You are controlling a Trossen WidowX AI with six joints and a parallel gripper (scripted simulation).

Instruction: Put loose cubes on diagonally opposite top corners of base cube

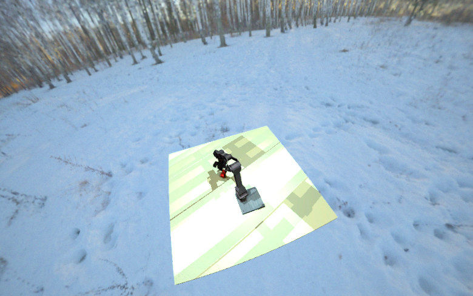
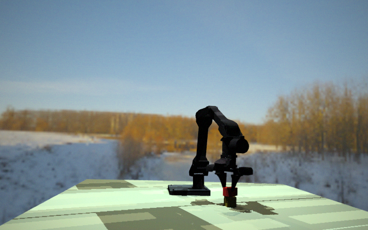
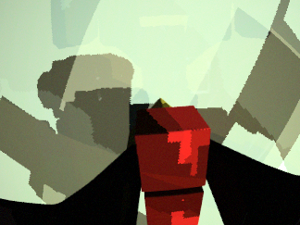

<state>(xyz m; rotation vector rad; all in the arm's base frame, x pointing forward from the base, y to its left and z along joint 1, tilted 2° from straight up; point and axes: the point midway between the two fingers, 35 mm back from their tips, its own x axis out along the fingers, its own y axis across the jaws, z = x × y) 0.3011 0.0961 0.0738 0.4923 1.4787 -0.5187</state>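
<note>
A black robot arm [image 2: 214, 141] reaches down near the middle of a pale green table [image 2: 108, 200]. Its gripper [image 2: 229, 182], partly closed, grips a red cube [image 3: 172, 149] level on top of the olive base cube [image 2: 230, 201]. A second red cube cannot be told apart in the exterior view.
</note>
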